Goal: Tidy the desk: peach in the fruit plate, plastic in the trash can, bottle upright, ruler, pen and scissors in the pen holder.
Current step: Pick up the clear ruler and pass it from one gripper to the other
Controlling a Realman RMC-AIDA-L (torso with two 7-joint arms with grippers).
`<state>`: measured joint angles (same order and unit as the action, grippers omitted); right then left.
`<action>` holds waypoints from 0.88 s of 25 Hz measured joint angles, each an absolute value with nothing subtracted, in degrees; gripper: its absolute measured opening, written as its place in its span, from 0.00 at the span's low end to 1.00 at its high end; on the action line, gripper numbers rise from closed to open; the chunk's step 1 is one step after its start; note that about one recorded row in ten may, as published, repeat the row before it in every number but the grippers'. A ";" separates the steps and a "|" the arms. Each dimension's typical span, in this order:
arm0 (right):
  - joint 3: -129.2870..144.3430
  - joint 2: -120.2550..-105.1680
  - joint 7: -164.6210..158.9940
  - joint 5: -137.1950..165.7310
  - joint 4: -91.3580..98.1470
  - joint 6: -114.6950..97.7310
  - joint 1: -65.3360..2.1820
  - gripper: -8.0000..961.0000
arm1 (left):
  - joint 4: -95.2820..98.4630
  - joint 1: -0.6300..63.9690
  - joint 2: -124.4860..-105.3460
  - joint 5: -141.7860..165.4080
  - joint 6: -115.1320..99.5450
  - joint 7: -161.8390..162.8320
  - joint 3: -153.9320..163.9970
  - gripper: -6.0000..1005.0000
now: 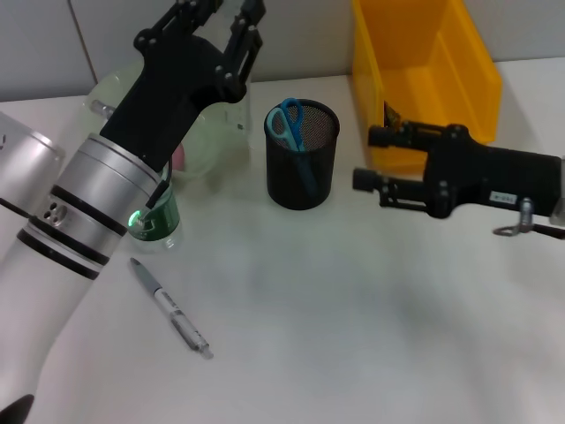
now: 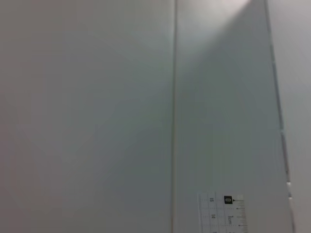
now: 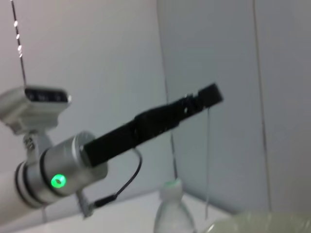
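**Ruler up, pen waiting**

Now the left pincer is raised at the far left, clamped on a clear plastic ruler. Blue-handled scissors already stand in the black mesh pen holder, the clear green-labelled bottle is upright. A grey pen lies on the white desk. Right pincer hovers open-jawed beside the holder.

The only readable marks stand on the clear ruler in the left wrist view: a white "0" in a small black box at its end, with fine scale lines and tiny numerals beside it, too small to make out. A small white label sits on the right gripper's black body, its print unreadable.
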<state>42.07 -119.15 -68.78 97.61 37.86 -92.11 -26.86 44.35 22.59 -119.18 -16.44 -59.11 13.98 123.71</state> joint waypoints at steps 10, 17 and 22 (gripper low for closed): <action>42.57 -119.48 -55.85 89.16 21.43 -86.43 -33.99 0.72 | 43.07 22.98 -119.18 -24.83 -62.54 10.71 128.49 0.40; 42.37 -119.77 -54.58 86.98 13.86 -83.66 -38.18 0.72 | 42.65 23.14 -119.18 -27.73 -63.89 9.49 130.00 0.40; 42.51 -119.84 -51.77 83.22 10.44 -83.84 -39.04 0.72 | 42.62 23.21 -119.18 -33.15 -65.22 3.88 133.30 0.40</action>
<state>42.51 -119.84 -51.77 83.22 10.44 -83.84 -39.04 42.62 23.21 -119.18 -33.15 -65.22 3.88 133.30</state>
